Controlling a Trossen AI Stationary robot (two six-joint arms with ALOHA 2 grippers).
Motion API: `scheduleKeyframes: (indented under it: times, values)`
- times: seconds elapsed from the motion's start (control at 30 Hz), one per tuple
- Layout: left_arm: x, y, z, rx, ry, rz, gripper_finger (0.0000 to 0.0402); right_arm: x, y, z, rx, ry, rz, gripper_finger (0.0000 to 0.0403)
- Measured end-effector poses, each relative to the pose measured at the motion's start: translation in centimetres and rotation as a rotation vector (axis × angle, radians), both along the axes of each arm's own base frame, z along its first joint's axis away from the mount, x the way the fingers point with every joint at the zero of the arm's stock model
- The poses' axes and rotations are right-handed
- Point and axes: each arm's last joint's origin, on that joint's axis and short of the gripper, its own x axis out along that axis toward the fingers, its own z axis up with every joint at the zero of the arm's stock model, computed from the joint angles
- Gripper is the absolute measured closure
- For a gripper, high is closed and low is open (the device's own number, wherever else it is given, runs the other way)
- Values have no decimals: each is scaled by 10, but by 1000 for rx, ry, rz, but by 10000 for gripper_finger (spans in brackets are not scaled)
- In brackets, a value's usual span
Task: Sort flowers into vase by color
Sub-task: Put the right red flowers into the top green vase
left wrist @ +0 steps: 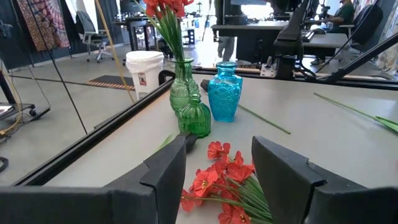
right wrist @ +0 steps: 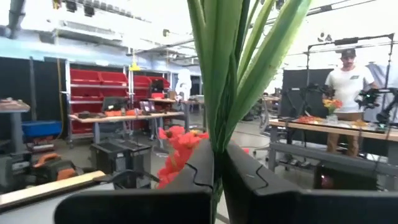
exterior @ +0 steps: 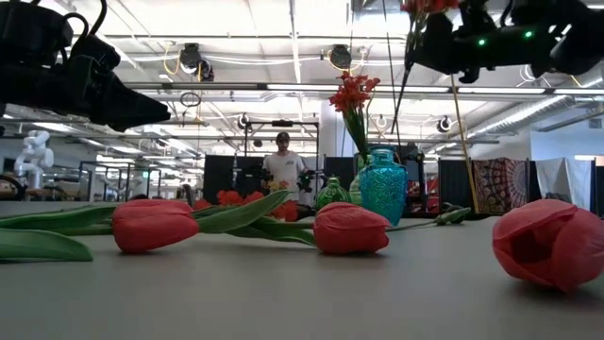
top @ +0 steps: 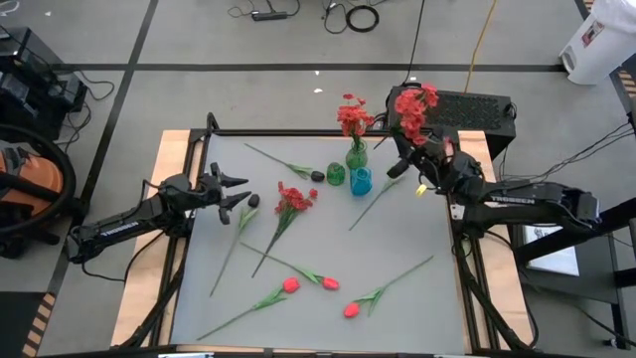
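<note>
Clamped tight on a bunch of green stems, the right gripper holds a red cluster flower up off the table near the far right corner, while the left gripper hangs over the left edge, fingers spread. Counting: three vases near the far edge, tall green with one red cluster in it, small green and blue. On the table lie one red cluster, three tulips toward the near edge and three dark buds, leaving open room along the right and near-left sides.
</note>
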Motion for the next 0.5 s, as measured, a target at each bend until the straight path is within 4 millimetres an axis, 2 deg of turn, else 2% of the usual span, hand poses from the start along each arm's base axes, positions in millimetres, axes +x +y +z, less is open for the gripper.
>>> scheduleKeyframes:
  times: [0.5]
  values:
    - [0,0,0,0,0,0,210,41,-23,1,27,73,35,399]
